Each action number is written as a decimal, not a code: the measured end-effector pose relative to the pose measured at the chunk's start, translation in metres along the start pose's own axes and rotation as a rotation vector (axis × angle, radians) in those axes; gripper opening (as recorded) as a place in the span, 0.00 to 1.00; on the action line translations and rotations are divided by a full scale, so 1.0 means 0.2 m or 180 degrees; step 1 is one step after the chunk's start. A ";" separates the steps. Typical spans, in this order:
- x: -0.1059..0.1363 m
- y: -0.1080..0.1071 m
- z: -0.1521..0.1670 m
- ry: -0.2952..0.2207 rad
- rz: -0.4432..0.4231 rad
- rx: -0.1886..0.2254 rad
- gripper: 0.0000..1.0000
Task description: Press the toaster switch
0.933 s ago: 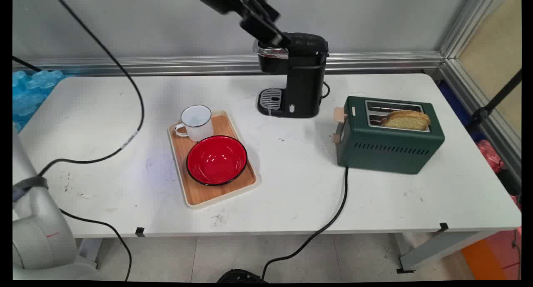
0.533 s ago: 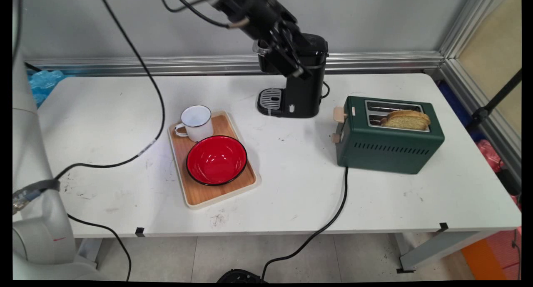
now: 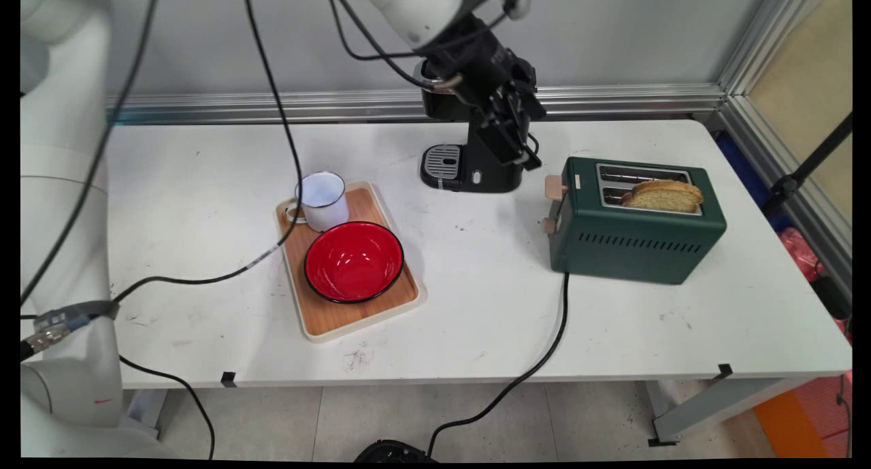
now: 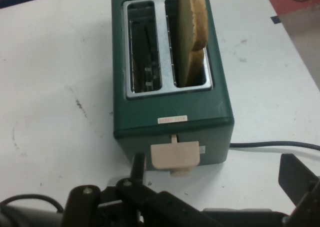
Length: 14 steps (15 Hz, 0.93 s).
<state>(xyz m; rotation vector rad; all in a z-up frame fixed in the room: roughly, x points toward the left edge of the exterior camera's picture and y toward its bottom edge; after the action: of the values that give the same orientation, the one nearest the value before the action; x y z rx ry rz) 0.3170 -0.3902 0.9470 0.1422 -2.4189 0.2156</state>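
Hand view: green toaster [image 4: 170, 107] directly ahead, bread slice [image 4: 192, 24] upright in one slot, other slot empty, beige lever [image 4: 176, 155] facing the camera. Gripper [image 3: 520, 152] spread wide, holding nothing, hanging between black coffee maker [image 3: 476, 163] and toaster [image 3: 636, 234]. Red bowl [image 3: 354, 261] and white mug [image 3: 322, 200] on wooden tray [image 3: 333, 319], close together.

We see the gripper [image 3: 520, 152] hanging in the air, empty, fingers spread apart, just left of a green toaster [image 3: 636, 237] and in front of a black coffee machine [image 3: 476, 163]. The toaster stands upright on the white table [image 3: 476, 305], a slice of toast [image 3: 663, 195] poking up from one slot, its beige lever [image 4: 175, 156] facing the gripper
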 end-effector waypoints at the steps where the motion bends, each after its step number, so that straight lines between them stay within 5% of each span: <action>1: 0.01 -0.02 0.05 -0.0016 0.0026 -0.0019 1.00; 2: 0.01 -0.03 0.09 -0.0028 0.0044 -0.0034 1.00; 3: 0.02 -0.05 0.13 -0.0036 0.0057 -0.0048 0.00; 14: 0.04 -0.15 0.42 -0.0186 0.0126 -0.0183 0.00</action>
<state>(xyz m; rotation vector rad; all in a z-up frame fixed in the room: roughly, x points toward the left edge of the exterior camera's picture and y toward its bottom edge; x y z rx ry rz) 0.2620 -0.4354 0.8922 0.0758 -2.4849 0.1616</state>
